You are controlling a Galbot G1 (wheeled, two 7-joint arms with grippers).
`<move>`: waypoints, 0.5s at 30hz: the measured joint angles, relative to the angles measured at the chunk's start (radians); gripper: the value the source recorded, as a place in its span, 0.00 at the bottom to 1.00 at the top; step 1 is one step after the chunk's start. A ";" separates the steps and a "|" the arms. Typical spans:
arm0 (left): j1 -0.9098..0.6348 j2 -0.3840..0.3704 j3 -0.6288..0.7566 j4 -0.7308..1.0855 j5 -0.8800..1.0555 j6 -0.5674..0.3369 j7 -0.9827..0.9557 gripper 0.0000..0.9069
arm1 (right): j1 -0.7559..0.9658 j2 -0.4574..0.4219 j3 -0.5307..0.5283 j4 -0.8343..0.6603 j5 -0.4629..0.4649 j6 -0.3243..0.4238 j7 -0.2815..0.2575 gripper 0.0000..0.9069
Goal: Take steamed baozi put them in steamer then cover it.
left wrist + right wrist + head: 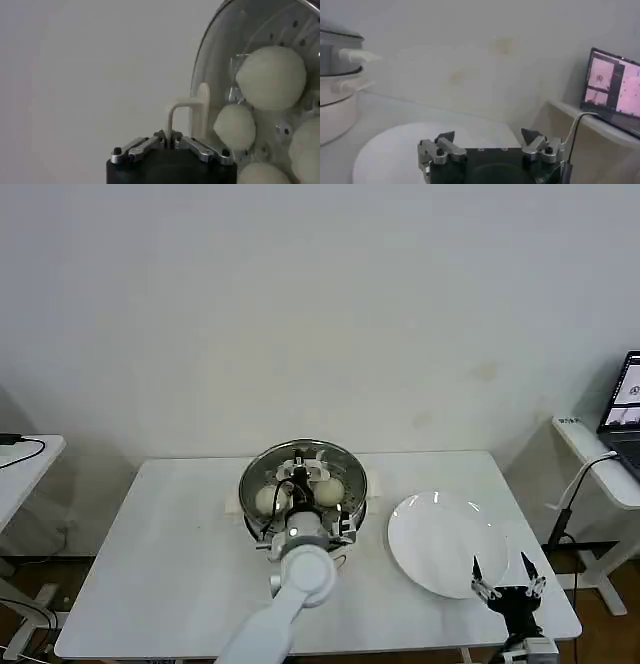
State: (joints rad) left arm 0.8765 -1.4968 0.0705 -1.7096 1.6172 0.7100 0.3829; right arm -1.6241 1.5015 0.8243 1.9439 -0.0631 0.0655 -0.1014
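Here the white table (180, 564) carries the steamer (352, 506) at its middle, with an empty white plate (440, 544) just to the robot's right of it. The glass cover (220, 35) appears to sit on or just over the pot's rim; whether it is fully seated I cannot tell. Through it four baozi (271, 77) lie on the perforated tray, so loading looks finished.

The left gripper (299, 484) is directly over the pot's centre, its arm reaching in from the near edge. In the left wrist view its fingers are pinched together on the cream bar handle (184, 112), which stands up between them; the bar's long axis runs crosswise to the pinch. So the cover lies straight below this gripper, and I judge the coming move to be a short settle downward and a release, with no sideways travel needed.

The right gripper (508, 578) waits by the table's near right corner, beside the plate, its fingers spread wide and empty, well apart from the steamer.
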 measured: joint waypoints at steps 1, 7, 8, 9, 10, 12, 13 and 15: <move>-0.001 -0.001 0.000 0.002 0.001 0.000 0.000 0.00 | 0.000 0.000 0.000 0.000 0.000 0.000 0.000 1.00; -0.004 -0.008 -0.003 0.016 0.004 -0.004 -0.006 0.20 | -0.002 -0.001 0.001 0.000 0.001 0.003 -0.001 1.00; -0.004 -0.010 -0.003 0.017 0.004 -0.005 -0.006 0.78 | -0.002 -0.001 0.001 0.000 0.001 0.003 -0.001 1.00; -0.004 -0.011 -0.004 0.018 0.006 -0.006 -0.006 1.00 | -0.002 -0.001 0.000 0.000 0.001 0.003 -0.001 1.00; -0.003 -0.012 -0.005 0.018 0.008 -0.007 -0.006 1.00 | -0.002 0.000 0.000 0.000 0.001 0.003 -0.001 1.00; 0.000 -0.014 -0.008 0.018 0.010 -0.007 -0.007 1.00 | -0.002 0.000 -0.001 0.000 0.001 0.003 -0.002 1.00; 0.002 -0.014 -0.008 0.016 0.010 -0.007 -0.008 1.00 | -0.002 0.000 -0.001 0.000 0.001 0.003 -0.002 1.00; 0.005 -0.014 -0.009 0.013 0.011 -0.007 -0.010 1.00 | -0.002 0.000 -0.002 0.000 0.001 0.003 -0.002 1.00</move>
State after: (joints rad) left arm 0.8813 -1.5104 0.0610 -1.6970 1.6286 0.7026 0.3733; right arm -1.6262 1.5017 0.8221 1.9442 -0.0624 0.0683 -0.1033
